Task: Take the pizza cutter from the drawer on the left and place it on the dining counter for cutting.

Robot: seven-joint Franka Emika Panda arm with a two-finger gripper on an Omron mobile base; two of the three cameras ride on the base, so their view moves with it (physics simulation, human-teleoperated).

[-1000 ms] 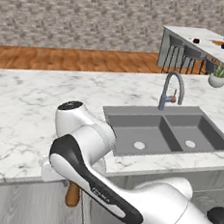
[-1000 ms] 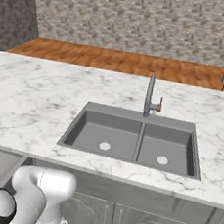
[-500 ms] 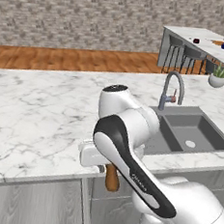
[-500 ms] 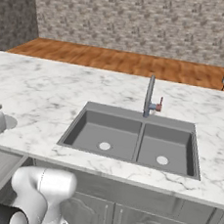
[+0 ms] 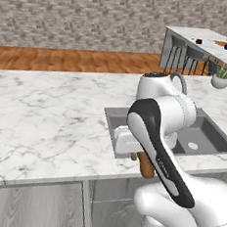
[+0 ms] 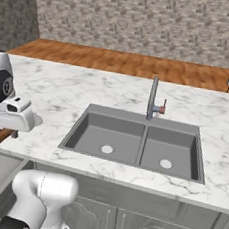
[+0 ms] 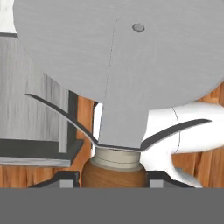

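Even, bright, diffuse light fills the rendered kitchen, with no visible source and no glare on the marble surface [image 5: 46, 114]. Shadows are soft and faint, darkest inside the sink [image 6: 133, 144]. Both base views look sharp but coarse and pixelated; the close hand view shows jagged edges.

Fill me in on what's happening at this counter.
The robot arm's gripper is shut on the pizza cutter, gripping its brown wooden handle, with the round blade close up in the hand view. It holds the tool at the front edge of the marble counter, just left of the sink. The dining counter stands far off at the back right, so the cutter is not placed yet.
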